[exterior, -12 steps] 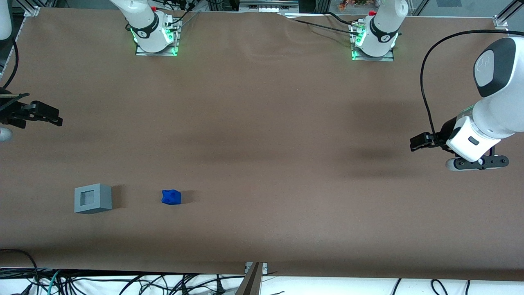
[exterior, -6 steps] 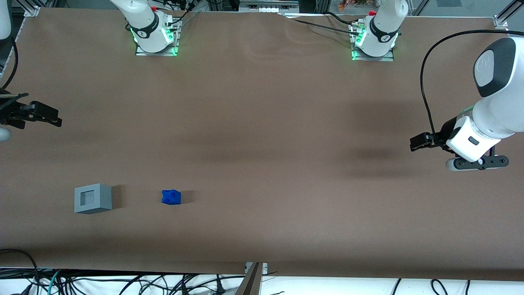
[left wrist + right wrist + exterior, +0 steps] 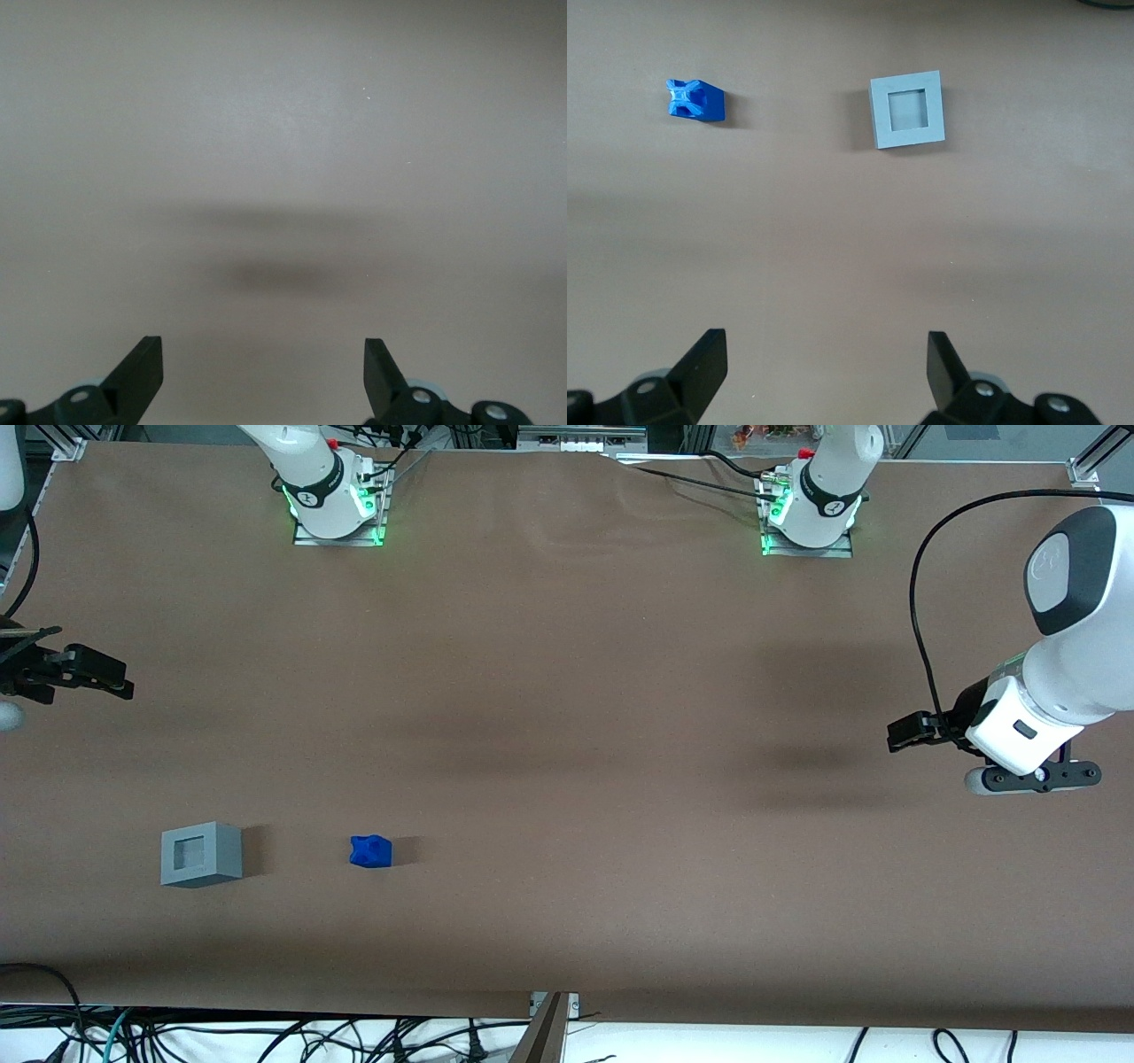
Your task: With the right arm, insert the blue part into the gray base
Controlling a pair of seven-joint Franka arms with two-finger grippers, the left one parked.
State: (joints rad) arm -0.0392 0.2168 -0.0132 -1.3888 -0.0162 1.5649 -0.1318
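The blue part [image 3: 370,851] lies on the brown table, a small lumpy block standing apart from the gray base [image 3: 201,854]. The base is a cube with its square recess facing up and nothing in it. My right arm's gripper [image 3: 99,675] hovers at the working arm's end of the table, farther from the front camera than both blocks and well away from them. In the right wrist view the blue part [image 3: 696,100] and the gray base [image 3: 908,110] sit ahead of the gripper [image 3: 826,363]. Its fingers [image 3: 704,363] are spread wide open with only bare table between them.
Two arm bases with green lights [image 3: 335,509] [image 3: 808,518] are bolted along the table edge farthest from the front camera. The parked arm [image 3: 1036,700] hangs over its own end of the table. Loose cables [image 3: 266,1036] lie below the near edge.
The gripper has not noticeably moved. Both blocks stay where they were.
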